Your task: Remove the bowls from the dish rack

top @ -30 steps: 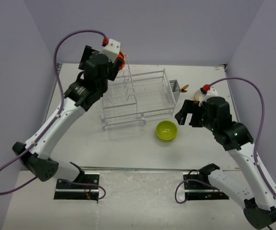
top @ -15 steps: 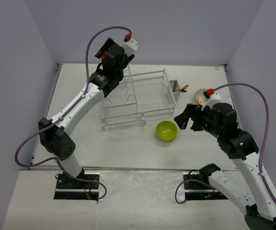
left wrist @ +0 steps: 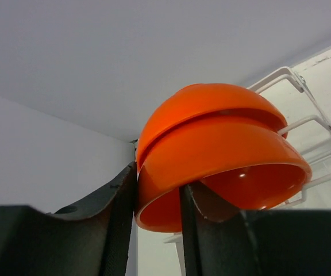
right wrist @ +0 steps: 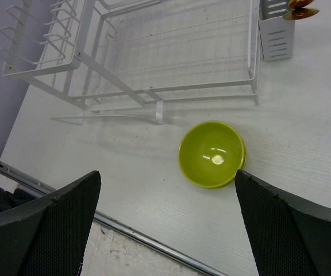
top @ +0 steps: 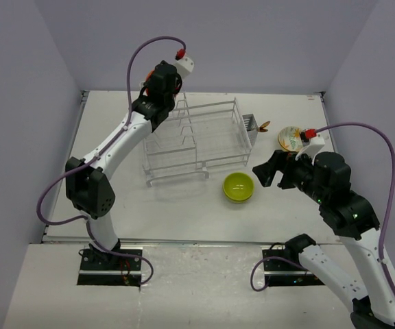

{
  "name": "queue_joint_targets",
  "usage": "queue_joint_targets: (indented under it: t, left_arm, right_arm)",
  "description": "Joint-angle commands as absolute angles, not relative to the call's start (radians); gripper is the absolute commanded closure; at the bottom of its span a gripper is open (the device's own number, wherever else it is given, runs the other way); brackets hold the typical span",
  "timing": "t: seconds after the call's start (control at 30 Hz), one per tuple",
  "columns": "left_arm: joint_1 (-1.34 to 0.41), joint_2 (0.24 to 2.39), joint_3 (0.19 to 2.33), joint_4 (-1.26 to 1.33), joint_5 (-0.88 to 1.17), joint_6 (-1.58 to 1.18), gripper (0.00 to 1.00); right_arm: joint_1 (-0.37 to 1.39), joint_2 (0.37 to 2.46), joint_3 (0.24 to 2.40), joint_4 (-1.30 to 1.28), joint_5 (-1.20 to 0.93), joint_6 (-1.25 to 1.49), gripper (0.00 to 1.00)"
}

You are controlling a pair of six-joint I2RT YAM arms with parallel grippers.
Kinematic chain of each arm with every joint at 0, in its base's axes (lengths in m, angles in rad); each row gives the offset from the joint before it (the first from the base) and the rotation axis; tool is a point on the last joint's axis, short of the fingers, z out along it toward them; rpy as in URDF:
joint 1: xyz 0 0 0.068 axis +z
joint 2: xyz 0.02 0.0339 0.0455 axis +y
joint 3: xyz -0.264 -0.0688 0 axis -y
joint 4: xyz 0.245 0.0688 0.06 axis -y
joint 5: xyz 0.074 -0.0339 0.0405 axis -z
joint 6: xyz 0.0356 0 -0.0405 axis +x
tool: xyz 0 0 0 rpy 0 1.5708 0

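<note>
An orange-red bowl stands on edge at the tall slotted end of the white wire dish rack. My left gripper is shut on its rim, one finger outside the wall and one inside. From above only a sliver of this bowl shows behind the left gripper. A lime-green bowl sits upright on the table in front of the rack. A whitish flowered bowl lies to the rack's right. My right gripper hangs open and empty above the green bowl.
The rack's small cutlery basket holds a brown utensil. Rack wires run close behind the orange bowl. The table's metal front edge lies in front of the green bowl. Purple walls close in the back and sides.
The left arm reached over to the rack's tall end and its jaws closed on the orange-red bowl's rim. The right arm drifted slightly right, still open.
</note>
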State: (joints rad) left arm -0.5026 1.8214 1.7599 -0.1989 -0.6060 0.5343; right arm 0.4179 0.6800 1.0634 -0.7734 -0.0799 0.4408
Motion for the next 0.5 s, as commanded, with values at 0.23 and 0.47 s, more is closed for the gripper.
queue_joint_targets:
  t: [0.23, 0.47]
  left_arm:
    - [-0.494, 1.796, 1.773, -0.177, -0.546, 0.483, 0.94]
    - [-0.499, 1.735, 1.761, -0.184, -0.578, 0.477, 1.00]
  right_arm:
    - [0.416, 0.681, 1.097, -0.749, -0.103, 0.411, 0.01]
    - [0.414, 0.683, 1.095, -0.738, -0.112, 0.413, 0.01]
